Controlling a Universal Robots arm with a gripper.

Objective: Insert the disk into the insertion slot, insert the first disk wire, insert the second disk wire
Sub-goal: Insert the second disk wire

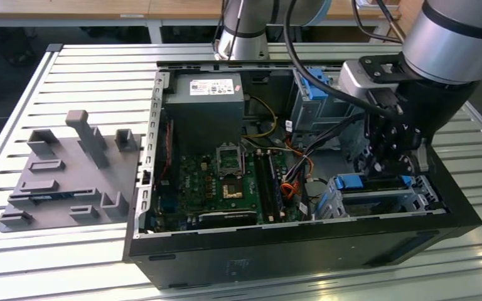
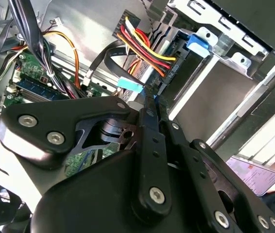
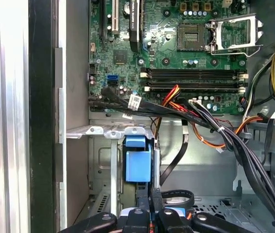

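While the slatted white metal tabletop (image 1: 82,69) carries the open black computer case (image 1: 308,238), the grey robot arm (image 1: 450,37) reaches down into its corner at the exterior view's right. There the low grey metal cage (image 1: 383,204) holds the blue-framed grey hard drive (image 1: 375,183). The black pincer (image 2: 149,97) hangs just above it, fingers nearly together; whether it grips a cable I cannot tell.
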